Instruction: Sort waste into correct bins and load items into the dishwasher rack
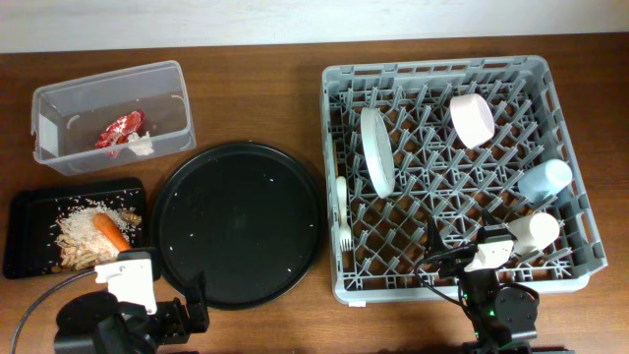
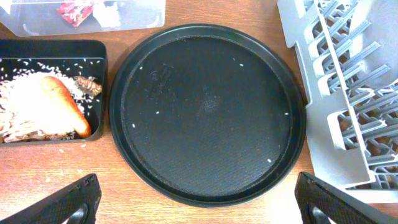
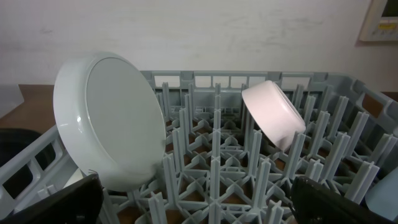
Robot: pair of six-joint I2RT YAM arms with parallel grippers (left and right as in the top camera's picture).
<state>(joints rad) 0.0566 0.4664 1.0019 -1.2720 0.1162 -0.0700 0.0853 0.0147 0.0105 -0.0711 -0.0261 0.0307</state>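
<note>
The grey dishwasher rack (image 1: pixel 334 118) holds the white plate (image 1: pixel 376 149) on edge, the pinkish bowl (image 1: pixel 472 120), the light blue cup (image 1: pixel 544 181), the small white cup (image 1: pixel 533 231) and the white fork (image 1: pixel 343 211). The clear tub (image 1: pixel 59 103) holds the red wrapper (image 1: pixel 120 131). The shallow black tray (image 1: pixel 29 211) holds rice (image 1: pixel 84 228), the carrot (image 1: pixel 111 232) and a brown chunk (image 2: pixel 89 84). My left gripper (image 2: pixel 199 208) is open and empty near the round tray's front edge. My right gripper (image 3: pixel 199 202) is open and empty over the rack's front, facing the plate (image 3: pixel 115 118) and bowl (image 3: pixel 273 112).
A large round black tray (image 1: pixel 239 224) with a few rice grains lies between the bins and the rack. Bare wooden table (image 1: pixel 256 98) shows behind it. Both arm bases sit at the table's front edge.
</note>
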